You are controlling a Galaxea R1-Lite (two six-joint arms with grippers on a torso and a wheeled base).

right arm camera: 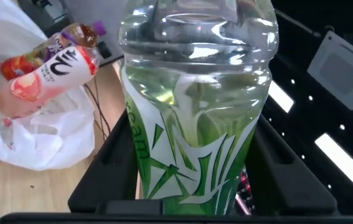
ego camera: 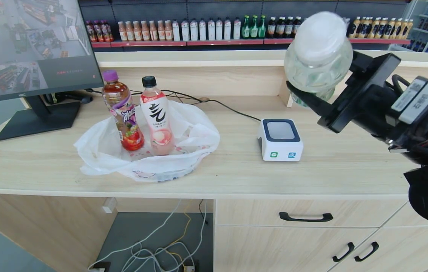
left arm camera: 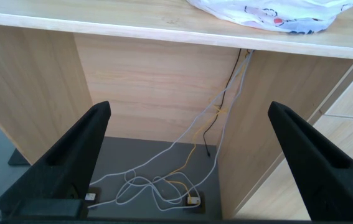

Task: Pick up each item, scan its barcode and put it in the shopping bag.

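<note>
**Desk reporter:** What is the right claw doing?

**Photographer:** It is clamped on a clear bottle with a green label, held in the air above the far right of the desk. The bottle is tipped over, with one round end turned toward the near side. One dark finger sits on either side of it.

**Desk reporter:** Where is the scanner?

**Photographer:** The scanner, a small white box with a dark-framed window on top, sits on the desk right of centre. It is below and to the left of the raised bottle and well apart from it.

**Desk reporter:** And the bag?

**Photographer:** The white plastic bag lies open on the desk, left of the scanner. Two bottles stand upright in it, close together: a purple-cap bottle on the left and a black-cap bottle of pink drink on the right.

**Desk reporter:** And the left claw?

**Photographer:** The left claw is spread wide and holds nothing. It sits low on the near side, below the desk's edge, facing the open bay with loose cables on the floor.

**Desk reporter:** What is in the background?

**Photographer:** A monitor stands at the far left of the desk. Behind the desk, a shelf carries a row of drinks.
</note>
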